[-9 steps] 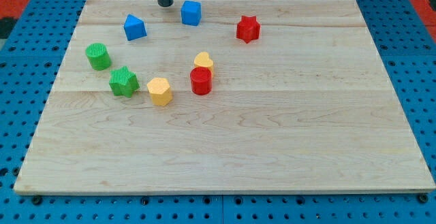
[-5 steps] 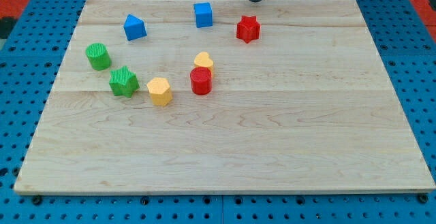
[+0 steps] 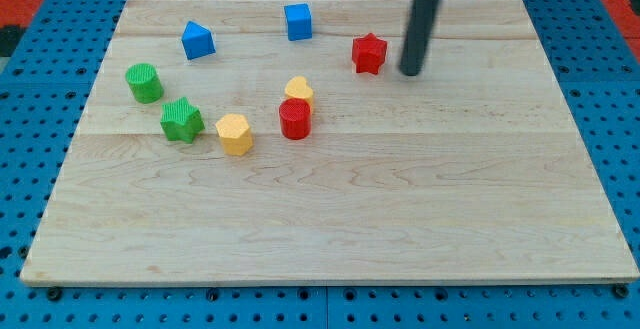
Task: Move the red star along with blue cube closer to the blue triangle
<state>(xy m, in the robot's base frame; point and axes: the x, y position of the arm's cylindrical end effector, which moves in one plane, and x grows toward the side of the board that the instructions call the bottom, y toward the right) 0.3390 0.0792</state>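
Red star (image 3: pixel 369 53) sits just left of our tip (image 3: pixel 410 72), no hand here to open or hold, so we push it up-left to the blue cube (image 3: pixel 298 21).

My tip (image 3: pixel 410 72) rests on the board just right of the red star (image 3: pixel 369 53), a narrow gap between. Blue cube (image 3: pixel 298 21) and blue triangle (image 3: pixel 197 40) lie further left.

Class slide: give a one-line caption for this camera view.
My tip stands right of the red star block; blue cube and blue triangle lie leftward.
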